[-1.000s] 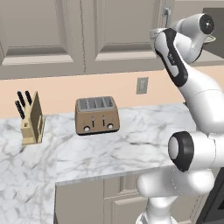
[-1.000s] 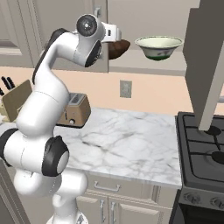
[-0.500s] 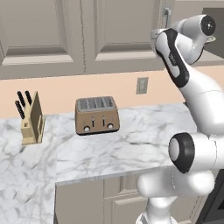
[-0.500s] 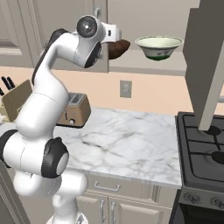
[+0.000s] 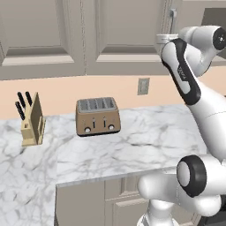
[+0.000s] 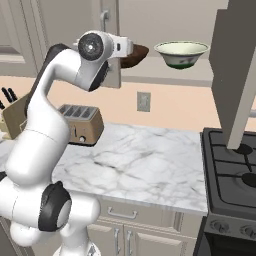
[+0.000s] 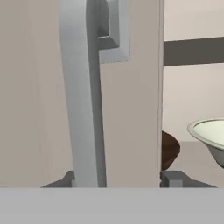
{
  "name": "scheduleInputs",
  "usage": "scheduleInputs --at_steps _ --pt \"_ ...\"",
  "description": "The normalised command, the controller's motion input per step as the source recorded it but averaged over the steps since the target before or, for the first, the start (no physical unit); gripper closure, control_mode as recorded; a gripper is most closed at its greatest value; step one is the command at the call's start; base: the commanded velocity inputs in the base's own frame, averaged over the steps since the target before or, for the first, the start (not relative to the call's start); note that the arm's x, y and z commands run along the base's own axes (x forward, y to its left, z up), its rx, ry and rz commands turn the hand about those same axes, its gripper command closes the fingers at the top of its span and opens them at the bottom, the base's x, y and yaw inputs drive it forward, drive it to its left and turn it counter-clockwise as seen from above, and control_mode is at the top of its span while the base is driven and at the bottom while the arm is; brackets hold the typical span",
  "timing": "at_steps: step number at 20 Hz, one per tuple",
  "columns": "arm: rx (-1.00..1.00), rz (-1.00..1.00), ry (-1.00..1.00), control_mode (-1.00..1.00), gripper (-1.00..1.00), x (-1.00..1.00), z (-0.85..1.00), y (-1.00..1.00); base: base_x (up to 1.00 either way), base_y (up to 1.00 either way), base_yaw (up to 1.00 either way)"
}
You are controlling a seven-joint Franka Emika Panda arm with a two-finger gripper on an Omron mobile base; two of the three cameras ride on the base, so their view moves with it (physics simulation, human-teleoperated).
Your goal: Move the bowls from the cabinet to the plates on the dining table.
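The brown bowl (image 6: 136, 55) sits on the open cabinet shelf (image 6: 165, 76), partly hidden behind the door edge, and the pale bowl (image 6: 181, 53) stands just beside it on the same shelf, farther from the arm. In the hand view the brown bowl (image 7: 169, 150) peeks out past the far side of the door (image 7: 131, 109), beyond the fingers, with the pale bowl (image 7: 210, 138) farther out still. The gripper (image 7: 117, 181) is up against the door edge, one fingertip (image 7: 68, 179) on the handle's side and the other fingertip (image 7: 174, 178) on the bowls' side, so the fingers are wide open astride the door edge with the bar handle (image 7: 85, 100) rising between them. Neither bowl is touched. In the right base view the hand (image 6: 117, 47) is level with the shelf, at the door (image 6: 111, 45). Below, well apart from the fingers, a toaster (image 5: 98, 116) and a knife block (image 5: 32, 124) stand on the marble worktop (image 5: 141, 141), with a wall outlet (image 5: 143, 85) behind. A stove (image 6: 232, 170) lies to the worktop's right, under the other open door (image 6: 235, 75).
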Motion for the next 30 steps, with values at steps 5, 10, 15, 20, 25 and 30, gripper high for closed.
scheduleInputs --at_steps 5,10,15,20,25,30 --pt "0.0 0.0 -0.13 -1.0 1.0 -0.59 0.0 0.28 0.0 0.0 0.0" --pt "0.0 0.0 -0.1 -1.0 1.0 -0.54 0.0 0.4 0.0 0.0 0.0" --pt "0.0 0.0 -0.08 -1.0 -1.0 -0.57 0.0 0.52 0.0 0.0 0.0" --pt "0.0 0.0 -0.08 -1.0 -1.0 -0.58 0.0 0.56 0.0 0.0 0.0" --pt "0.0 0.0 -0.11 -1.0 -1.0 -0.72 0.22 0.08 0.0 0.0 0.0" --pt "0.07 0.0 -0.13 -1.0 -1.0 -0.92 0.39 -0.15 0.0 0.0 0.0"
